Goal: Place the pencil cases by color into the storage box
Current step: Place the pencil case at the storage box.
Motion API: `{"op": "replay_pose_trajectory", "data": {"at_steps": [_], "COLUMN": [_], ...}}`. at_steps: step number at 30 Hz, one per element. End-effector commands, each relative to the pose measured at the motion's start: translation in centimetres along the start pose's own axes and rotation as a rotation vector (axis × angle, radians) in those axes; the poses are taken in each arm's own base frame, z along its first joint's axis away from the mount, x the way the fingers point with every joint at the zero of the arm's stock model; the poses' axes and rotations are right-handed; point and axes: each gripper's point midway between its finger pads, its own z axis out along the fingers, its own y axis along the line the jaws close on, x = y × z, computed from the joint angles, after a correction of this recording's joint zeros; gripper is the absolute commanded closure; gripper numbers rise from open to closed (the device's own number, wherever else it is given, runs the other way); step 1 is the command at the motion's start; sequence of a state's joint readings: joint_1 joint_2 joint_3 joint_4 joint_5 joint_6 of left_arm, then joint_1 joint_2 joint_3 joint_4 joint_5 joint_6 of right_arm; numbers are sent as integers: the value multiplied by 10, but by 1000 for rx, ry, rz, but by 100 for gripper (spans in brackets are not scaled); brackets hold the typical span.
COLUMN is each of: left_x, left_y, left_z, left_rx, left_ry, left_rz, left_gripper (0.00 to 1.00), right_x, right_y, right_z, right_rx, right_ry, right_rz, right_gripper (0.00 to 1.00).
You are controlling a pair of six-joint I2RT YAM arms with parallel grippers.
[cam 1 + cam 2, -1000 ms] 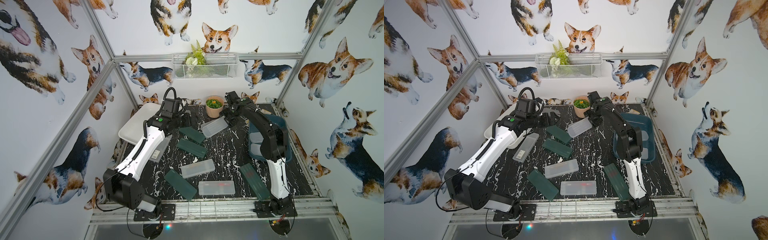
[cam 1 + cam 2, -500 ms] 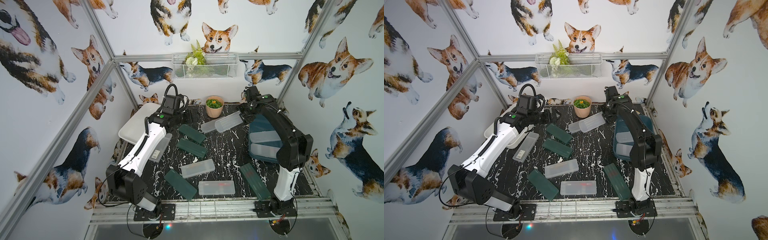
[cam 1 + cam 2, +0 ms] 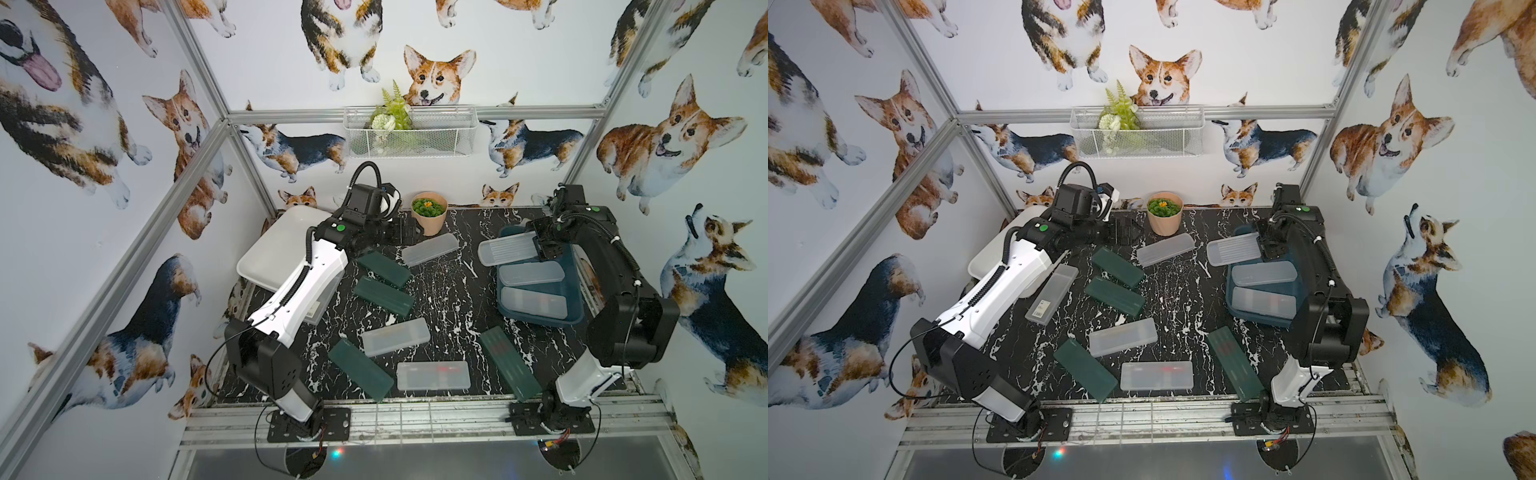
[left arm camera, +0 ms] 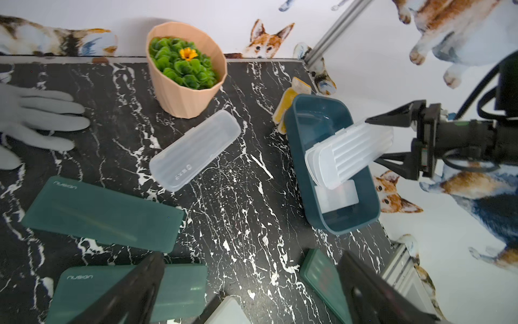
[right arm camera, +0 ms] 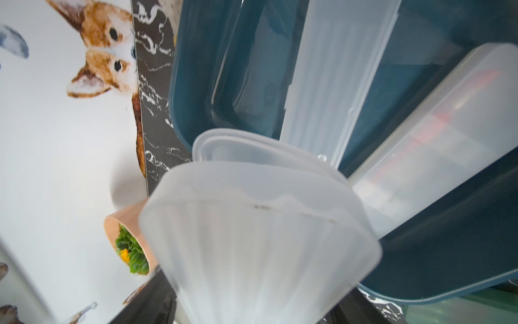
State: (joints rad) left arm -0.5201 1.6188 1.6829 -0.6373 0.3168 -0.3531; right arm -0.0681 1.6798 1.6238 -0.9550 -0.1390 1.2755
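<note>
Your right gripper (image 3: 542,248) is clamped on one short end of a frosted clear case (image 3: 505,249). The right arm (image 3: 602,257) is folded over the table's (image 3: 449,291) right side, elbow near, forearm reaching far, wrist turned so the jaws face left. Beneath sits the teal box (image 3: 540,321), with two clear cases (image 3: 532,274) lying crosswise in its middle and near parts. The held case hangs over the box's far end, long axis left to right, parallel to those two, its left end past the left rim. I judge it needs shifting right, then lowering. Your left gripper (image 3: 405,232), jaws apart and empty, is beside the plant pot (image 3: 430,212).
</note>
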Motion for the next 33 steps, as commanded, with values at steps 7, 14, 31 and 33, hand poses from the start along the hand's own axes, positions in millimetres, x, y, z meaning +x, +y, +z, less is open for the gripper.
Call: {"op": "replay_pose_trajectory", "data": {"at_steps": [7,14,31,33], "left_x": [12,11,10,10], "left_y": [-49,-56,-56,-56], "left_z": [8,8,24,26], "left_rx": [113,123,123,122], "left_ry": [49,40,62,66], "left_rz": [169,173,148,145], "left_gripper": [1,1,1,1], "right_x": [-67,-106,-143,-140], "right_y": [-12,-13,32,33], "right_z": [7,26,89,98], "right_rx": [-69,-58,-71,-65], "right_ry": [-94,-162,-203,-188], "right_rz": [88,87,-99,-107], "right_gripper": [35,35,35,35]}}
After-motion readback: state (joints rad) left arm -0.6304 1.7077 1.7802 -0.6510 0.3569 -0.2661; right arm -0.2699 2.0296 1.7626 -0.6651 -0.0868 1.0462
